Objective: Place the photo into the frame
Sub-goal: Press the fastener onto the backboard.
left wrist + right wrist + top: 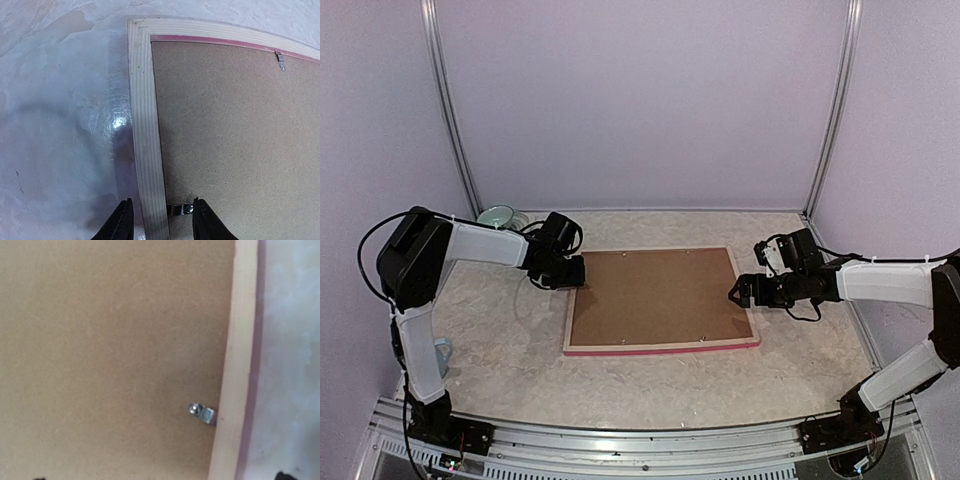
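Observation:
The frame point(660, 348) lies face down in the middle of the table, pale wood rails up, with a pink edge along its front. A plain brown backing board point(655, 295) fills it; the photo is hidden. My left gripper point(575, 272) hangs over the left rail point(145, 125). It point(161, 220) is open, one finger point(121, 225) outside the rail, the other beside a small metal clip point(179, 209). My right gripper point(738, 293) is open over the right rail point(237, 365), near another clip point(202, 413); only its fingertips point(285, 475) show.
A pale green cup point(498, 216) stands at the back left behind the left arm. A second clip point(281, 61) sits on the far rail. Purple walls and metal posts point(830, 110) close the back and sides.

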`<state>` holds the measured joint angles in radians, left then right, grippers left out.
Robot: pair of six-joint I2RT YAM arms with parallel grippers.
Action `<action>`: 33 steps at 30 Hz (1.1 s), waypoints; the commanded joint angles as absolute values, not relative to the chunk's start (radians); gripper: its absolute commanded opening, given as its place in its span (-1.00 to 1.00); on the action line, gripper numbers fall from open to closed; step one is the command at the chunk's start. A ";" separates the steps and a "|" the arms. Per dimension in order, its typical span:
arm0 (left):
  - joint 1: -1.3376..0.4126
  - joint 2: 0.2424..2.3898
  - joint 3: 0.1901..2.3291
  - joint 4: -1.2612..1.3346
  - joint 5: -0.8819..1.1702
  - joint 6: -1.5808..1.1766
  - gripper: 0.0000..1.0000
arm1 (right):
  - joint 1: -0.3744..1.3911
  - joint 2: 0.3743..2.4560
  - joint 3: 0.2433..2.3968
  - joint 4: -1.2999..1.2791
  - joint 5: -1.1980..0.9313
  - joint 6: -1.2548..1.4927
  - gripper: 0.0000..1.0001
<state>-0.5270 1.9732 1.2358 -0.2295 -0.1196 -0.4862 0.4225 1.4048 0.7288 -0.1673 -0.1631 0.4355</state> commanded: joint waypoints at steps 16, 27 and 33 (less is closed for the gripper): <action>-0.526 2.002 1.247 -0.253 -0.135 -0.474 -0.26 | 0.431 1.417 0.736 -0.158 -0.161 0.442 0.98; -0.531 1.998 1.243 -0.250 -0.149 -0.474 -0.33 | 0.430 1.419 0.727 -0.151 -0.166 0.445 0.98; -0.531 2.002 1.239 -0.250 -0.154 -0.477 -0.37 | 0.430 1.416 0.726 -0.150 -0.167 0.445 0.98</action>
<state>-0.5270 1.9839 1.2358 -0.2340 -0.1356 -0.4847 0.4225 1.4109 0.7284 -0.1658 -0.1635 0.4393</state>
